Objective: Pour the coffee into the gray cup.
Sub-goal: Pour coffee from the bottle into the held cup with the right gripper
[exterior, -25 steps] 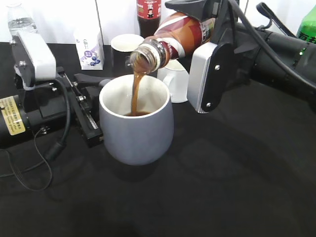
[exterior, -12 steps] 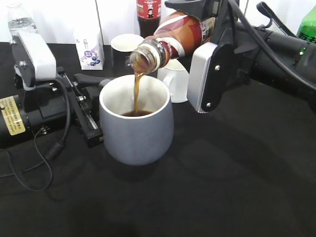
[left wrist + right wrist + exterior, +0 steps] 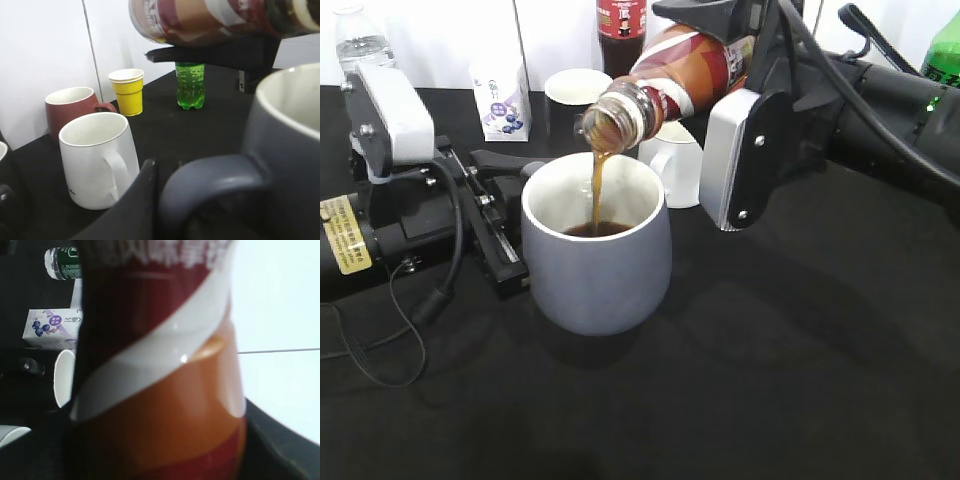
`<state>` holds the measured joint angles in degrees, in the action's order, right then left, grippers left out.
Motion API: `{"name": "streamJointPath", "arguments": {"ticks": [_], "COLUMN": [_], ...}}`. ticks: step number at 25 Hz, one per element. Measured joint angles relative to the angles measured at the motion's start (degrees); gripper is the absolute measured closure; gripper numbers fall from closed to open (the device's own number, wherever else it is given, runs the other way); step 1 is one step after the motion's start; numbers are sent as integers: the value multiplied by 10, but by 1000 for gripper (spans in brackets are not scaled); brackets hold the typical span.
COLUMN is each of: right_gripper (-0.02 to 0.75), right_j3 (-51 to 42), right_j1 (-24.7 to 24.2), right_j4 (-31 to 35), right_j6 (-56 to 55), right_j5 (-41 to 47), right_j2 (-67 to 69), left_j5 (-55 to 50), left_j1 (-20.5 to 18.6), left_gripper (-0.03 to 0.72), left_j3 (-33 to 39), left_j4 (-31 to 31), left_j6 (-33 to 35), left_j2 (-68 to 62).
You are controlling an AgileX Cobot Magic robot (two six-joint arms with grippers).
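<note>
While coffee (image 3: 596, 195) streams, white mug (image 3: 672, 170) right behind gray cup (image 3: 598, 268).

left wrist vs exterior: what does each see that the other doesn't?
Only the left wrist view: a maroon mug, a yellow paper cup, and the gray cup's handle close up beside a dark finger.

Only the exterior view: the coffee stream falling into the cup, a small carton, and a black mug.

Both: the gray cup, the tilted coffee bottle, the white mug, and the green bottle.

Gray cup (image 3: 597, 270) cream inside; coffee (image 3: 596, 190) brown
</note>
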<state>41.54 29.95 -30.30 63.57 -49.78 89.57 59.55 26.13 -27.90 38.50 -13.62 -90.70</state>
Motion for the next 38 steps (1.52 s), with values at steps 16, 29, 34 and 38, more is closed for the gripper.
{"name": "streamJointPath", "arguments": {"ticks": [16,29,34,38], "right_gripper": [211,211,211,211], "right_j3": [0,0,0,0], "right_j1": [0,0,0,0], "right_j4": [-3,-4,-4,-4], "right_j6": [15,21,22,22], "right_j5": [-3,-3,-3,-3], "right_j2": [0,0,0,0], "left_j5": [-1,-2,-2,-4], "left_j1": [0,0,0,0], "left_gripper": [631,631,631,631], "left_j3": [0,0,0,0], "left_j4": [1,3,3,3], "left_j6": [0,0,0,1], "left_j2": [0,-1,-1,-1]}}
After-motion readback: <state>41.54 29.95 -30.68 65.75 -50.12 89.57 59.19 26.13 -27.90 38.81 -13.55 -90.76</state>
